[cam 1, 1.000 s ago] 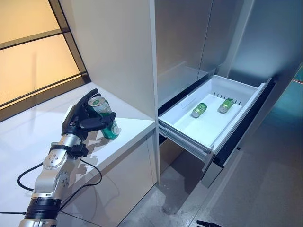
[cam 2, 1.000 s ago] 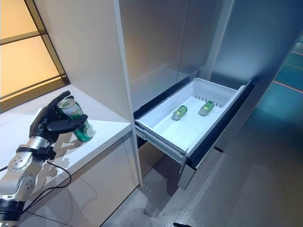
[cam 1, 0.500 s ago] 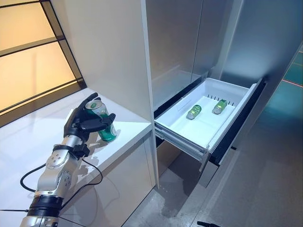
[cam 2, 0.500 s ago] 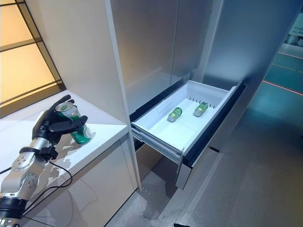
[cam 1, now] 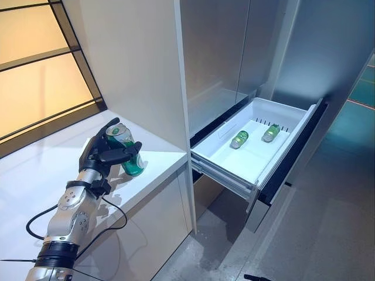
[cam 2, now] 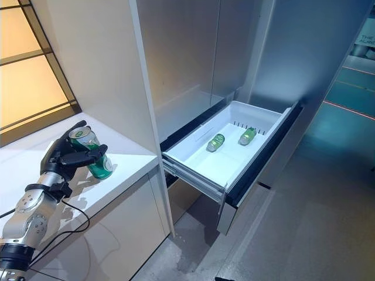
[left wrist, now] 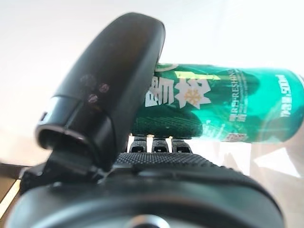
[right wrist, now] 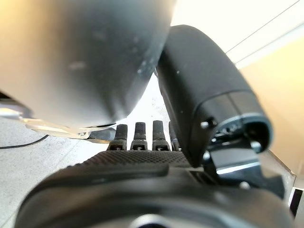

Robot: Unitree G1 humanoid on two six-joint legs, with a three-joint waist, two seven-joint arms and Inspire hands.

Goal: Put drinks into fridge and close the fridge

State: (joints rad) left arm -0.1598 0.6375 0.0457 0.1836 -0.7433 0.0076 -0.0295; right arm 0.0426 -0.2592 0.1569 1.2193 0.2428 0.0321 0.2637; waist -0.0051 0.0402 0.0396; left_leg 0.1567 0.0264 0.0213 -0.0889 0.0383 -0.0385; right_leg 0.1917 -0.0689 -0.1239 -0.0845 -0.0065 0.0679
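Observation:
My left hand (cam 1: 98, 154) is open around a green can (cam 1: 130, 157) that stands on the white counter (cam 1: 35, 170). In the left wrist view the thumb (left wrist: 118, 80) and fingers are open around the can (left wrist: 228, 109). The fridge's white drawer (cam 1: 229, 170) stands pulled out to the right of the counter. Two green cans (cam 1: 239, 139) (cam 1: 270, 133) lie on their sides in the drawer. My right hand (right wrist: 142, 171) hangs idle with its fingers relaxed.
A tall white cabinet wall (cam 1: 140, 64) stands between the counter and the drawer. The drawer's dark front panel (cam 1: 293, 167) juts out over the grey floor (cam 1: 328, 234). A lit window (cam 1: 41, 88) runs behind the counter.
The camera has shifted a little, so the whole picture has moved. My left hand is still open around the can, in about the same place over the counter.

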